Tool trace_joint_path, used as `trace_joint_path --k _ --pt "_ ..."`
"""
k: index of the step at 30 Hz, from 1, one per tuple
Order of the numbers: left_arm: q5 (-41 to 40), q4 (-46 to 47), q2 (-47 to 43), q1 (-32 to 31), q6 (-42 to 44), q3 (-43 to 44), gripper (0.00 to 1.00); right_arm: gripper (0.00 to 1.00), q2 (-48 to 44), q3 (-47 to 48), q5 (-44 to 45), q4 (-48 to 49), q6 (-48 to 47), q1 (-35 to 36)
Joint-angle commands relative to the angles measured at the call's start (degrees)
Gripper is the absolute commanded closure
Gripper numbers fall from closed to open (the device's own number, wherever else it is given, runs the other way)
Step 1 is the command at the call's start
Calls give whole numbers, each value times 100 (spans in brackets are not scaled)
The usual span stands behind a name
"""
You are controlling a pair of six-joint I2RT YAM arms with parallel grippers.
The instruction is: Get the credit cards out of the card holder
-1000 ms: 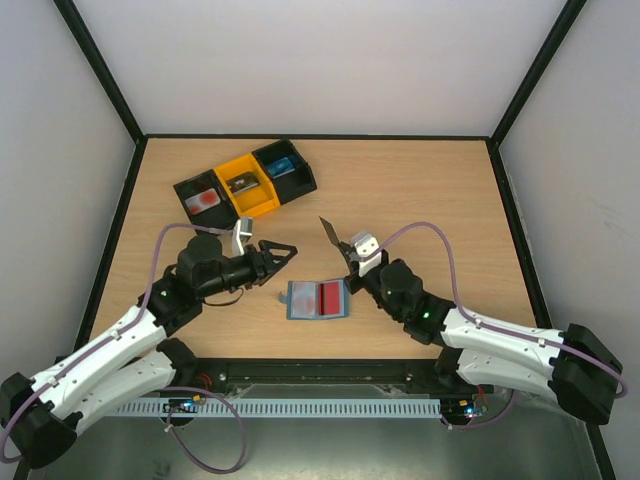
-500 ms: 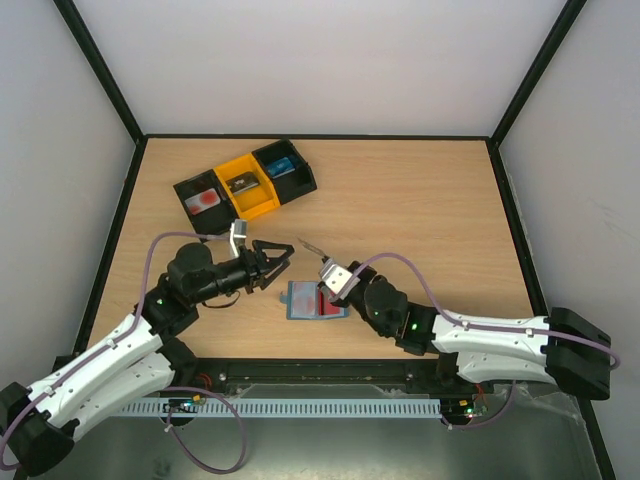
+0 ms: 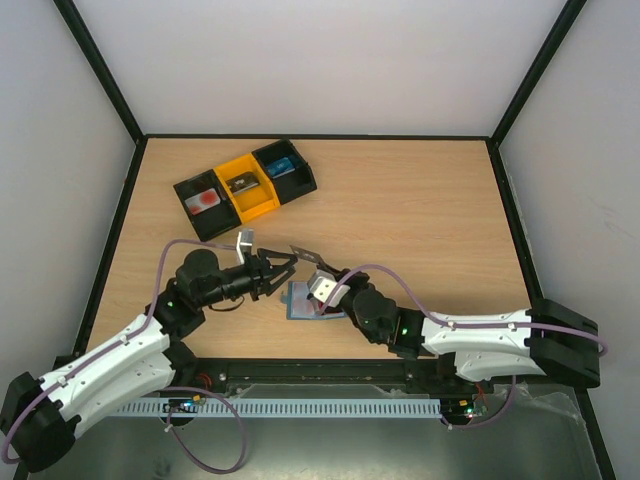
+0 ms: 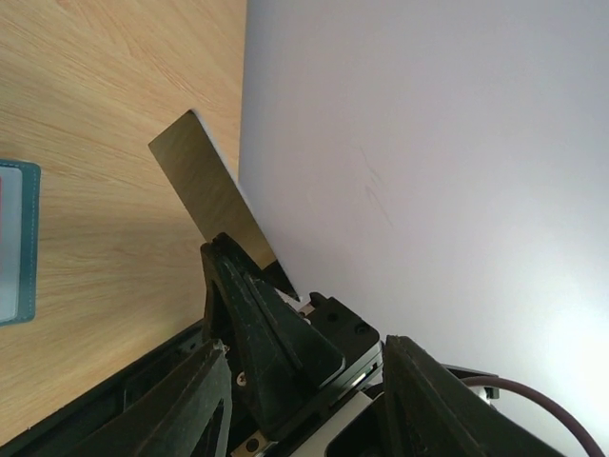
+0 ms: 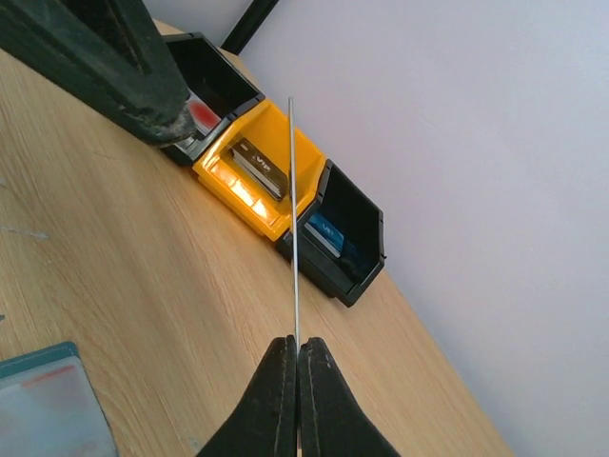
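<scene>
Two grippers meet well above the holder point(image 3: 299, 298), which lies flat on the table point(image 3: 420, 220) close to its near edge; the right gripper point(image 5: 297, 354) hangs over the holder's far right part and hides that part from above; its fingers are pressed together on the lower edge of one card point(image 3: 303, 251), dark in the left wrist view, lifted clear of the holder and tilted; its other three edges are free; in the right wrist view the card shows edge-on as a thin line. Just left of the holder's far corner the left gripper point(image 3: 283, 270) points at the card with its fingers spread and nothing between them; whether a fingertip touches the card, I cannot tell. Beyond the holder to the far left, well apart, sits the tray point(image 3: 260, 207); bare wood runs far and right of the holder to the walls.
</scene>
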Motion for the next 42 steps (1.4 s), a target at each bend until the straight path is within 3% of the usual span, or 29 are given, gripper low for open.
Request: trace_joint_path --k 1,12,19,24,31,32,37,40,42 --pt "71 269 -19 4 -100 -138 54 98 104 211 269 310 -115 79" --pt "30 302 246 8 78 -118 58 98 121 159 379 418 -166 292" --pt "191 316 430 4 171 -115 76 98 129 102 532 369 -138 381" --pt "68 -131 366 13 423 -36 97 98 71 14 563 366 -17 405" --pt "-11 -659 332 65 943 -25 97 97 -221 -128 575 187 63 409" --pt "0 -654 331 65 981 -44 97 95 -272 -140 566 143 85 410" --pt "-114 -726 326 90 1454 -24 97 61 -679 -217 210 -328 475 410" --pt "-363 -858 235 101 1815 25 97 45 -1123 -153 142 -771 1242 409" --pt "-577 -929 111 108 2003 26 97 27 -1586 -130 134 -983 1909 410"
